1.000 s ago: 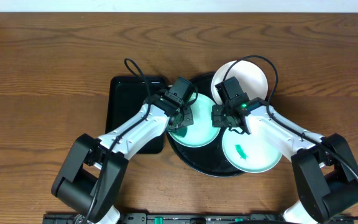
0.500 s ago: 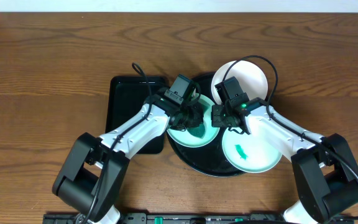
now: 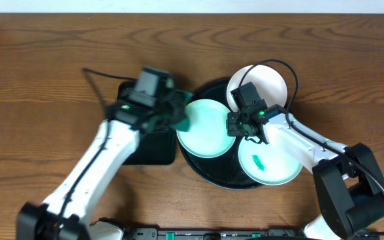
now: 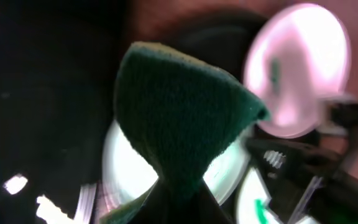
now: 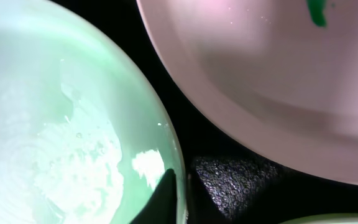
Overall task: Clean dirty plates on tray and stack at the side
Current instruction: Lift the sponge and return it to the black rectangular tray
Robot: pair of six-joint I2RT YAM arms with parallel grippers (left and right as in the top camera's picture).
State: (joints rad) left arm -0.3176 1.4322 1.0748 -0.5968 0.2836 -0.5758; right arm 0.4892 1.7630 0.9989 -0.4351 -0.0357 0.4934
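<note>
The left gripper was clamped on a dark green sponge, which hung off the left edge of the left mint plate and partly over the rectangular tray. That plate lay on the left half of the round tray, its centre bare of any smear and showing wet streaks in the right wrist view.

The right gripper sat at the plate's right rim with its jaws narrow. The rim ran beside the textured pad, not between the jaws, so this was no pinch on the edge.

Two plates had their green marks: the white plate at the far right, tipped against the tray rim, and the smeared mint plate at the near right.

For stacking, the wiped plate lay directly left of the right gripper, which was already at its rim, so the right arm seemed the one to carry it off. Being round, the plate offered no preferred axis. The sponge arm was well apart from both dirty plates, which lay right of it, across the wiped plate.
</note>
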